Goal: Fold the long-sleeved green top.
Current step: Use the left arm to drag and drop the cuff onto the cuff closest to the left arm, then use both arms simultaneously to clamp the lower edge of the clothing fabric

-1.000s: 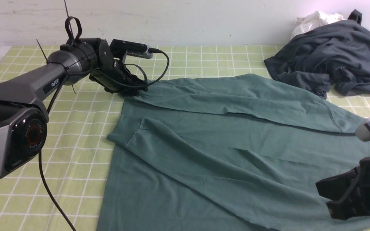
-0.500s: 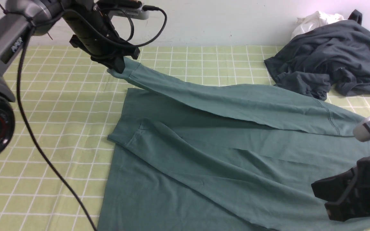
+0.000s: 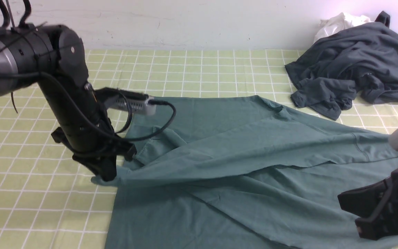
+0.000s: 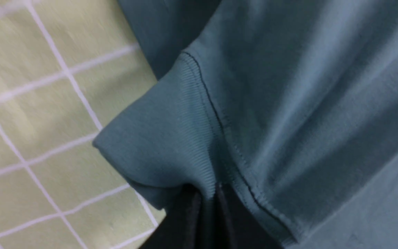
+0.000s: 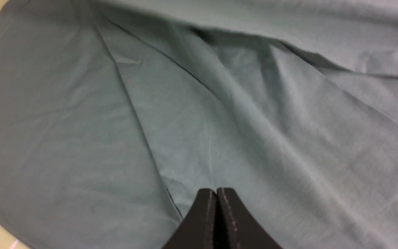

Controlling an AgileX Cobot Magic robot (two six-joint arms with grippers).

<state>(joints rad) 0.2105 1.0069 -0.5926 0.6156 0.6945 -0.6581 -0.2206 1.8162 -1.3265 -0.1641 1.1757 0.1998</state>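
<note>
The green long-sleeved top [image 3: 240,166] lies spread over the checked cloth, body down, in the front view. My left gripper [image 3: 108,176] is shut on the ribbed cuff of one sleeve [image 4: 171,138] and holds it just above the cloth at the garment's left edge, the sleeve stretched across the body toward the right. My right gripper [image 5: 216,192] is shut and empty, hovering over the top's right part [image 5: 199,103]; in the front view it sits low at the right edge [image 3: 358,214]. The white chest mark is hidden.
A dark charcoal-grey garment [image 3: 354,65] is heaped at the back right with a small white cloth [image 3: 337,22] behind it. The yellow-green checked table cloth [image 3: 19,193] lies under everything. A white wall runs along the back.
My left gripper has carried the sleeve cuff from the far back left, up and then toward me, down to the garment's near left edge. The sleeve now drapes across the body. The right arm has barely moved.
</note>
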